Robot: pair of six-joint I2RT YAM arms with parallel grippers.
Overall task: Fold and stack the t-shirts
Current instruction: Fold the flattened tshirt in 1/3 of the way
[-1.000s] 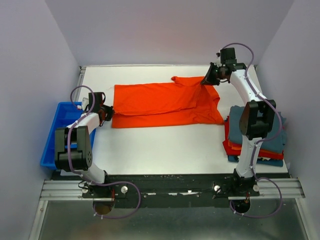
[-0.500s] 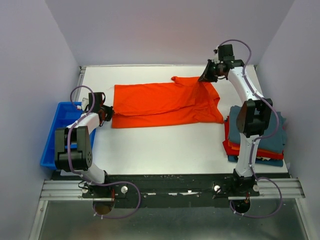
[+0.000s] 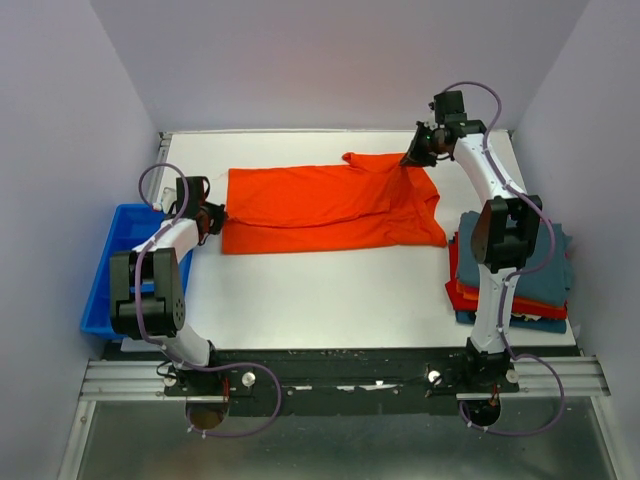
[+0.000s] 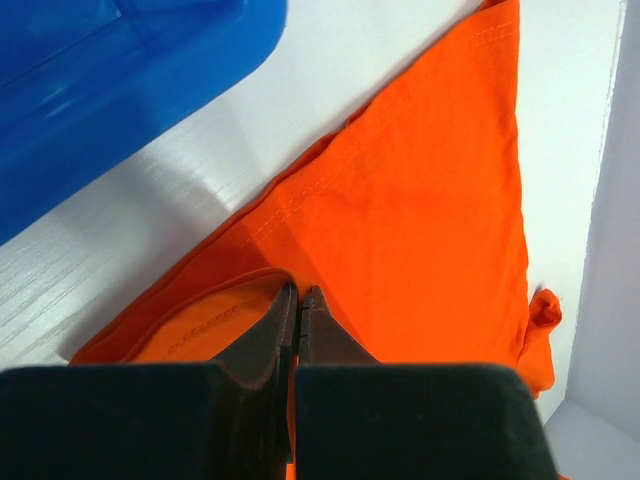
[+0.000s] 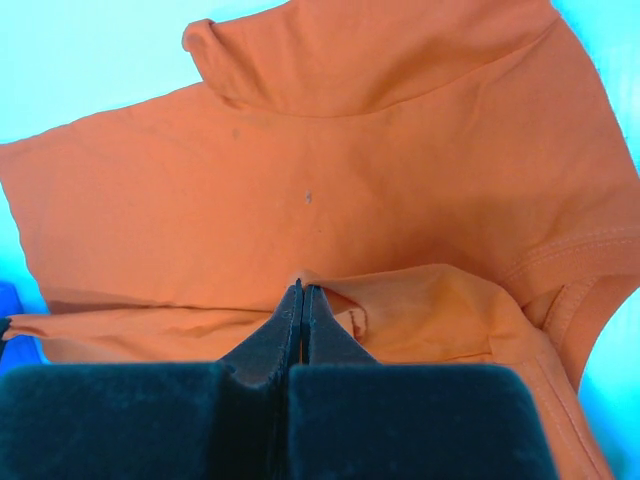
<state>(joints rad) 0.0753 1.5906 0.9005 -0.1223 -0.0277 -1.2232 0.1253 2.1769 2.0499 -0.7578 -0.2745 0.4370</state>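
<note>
The bright orange-red t-shirt lies folded lengthwise across the far half of the white table. My left gripper is shut on the shirt's left hem edge, next to the blue bin. My right gripper is shut on a fold of the shirt at its far right end, near the collar. Folded t-shirts in dark teal, red and blue sit in a stack at the right edge of the table, partly hidden behind the right arm.
A rigid blue plastic bin stands on the table's left side, close to my left arm; it also shows in the left wrist view. White walls close in the table at the back and sides.
My right gripper has shifted slightly left and back, still holding up the shirt's far right end. My left gripper has moved a little back with the hem. The shirt's left edge has shifted with it.
</note>
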